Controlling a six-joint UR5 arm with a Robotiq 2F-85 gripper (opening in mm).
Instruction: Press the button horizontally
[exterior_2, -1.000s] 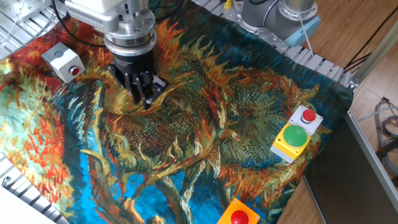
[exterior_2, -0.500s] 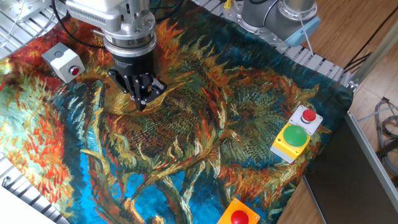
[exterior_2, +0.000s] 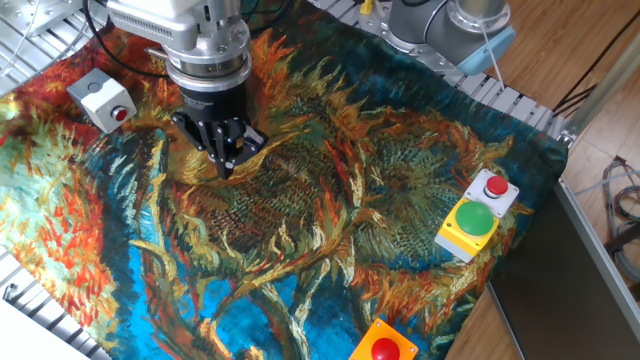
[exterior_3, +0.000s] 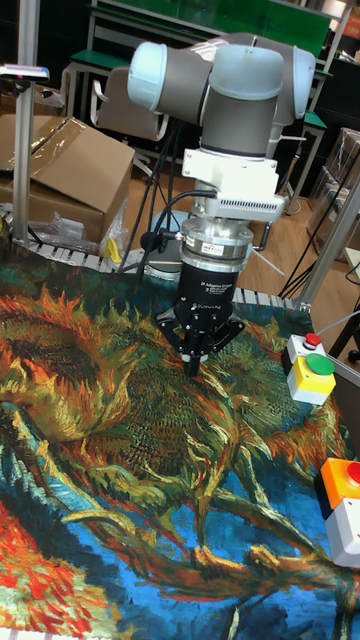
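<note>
The button (exterior_2: 121, 114) is small, red and round. It is set in the side of a light grey, white-topped box (exterior_2: 98, 95) at the cloth's far left, and it faces right toward the arm. My gripper (exterior_2: 226, 166) hangs to the right of the box, a good hand's width away, well above the cloth. In the tall fixed view the gripper (exterior_3: 193, 366) points straight down with its fingertips touching each other and nothing between them. The grey box is out of that view.
A yellow box with a green button (exterior_2: 470, 224) stands at the right, with a small white box with a red button (exterior_2: 492, 189) against it. An orange box with a red dome (exterior_2: 384, 347) sits at the front edge. Another white box (exterior_3: 345, 532) lies beside it.
Since the oldest frame the gripper has hardly moved. It has hardly moved in the last half second.
</note>
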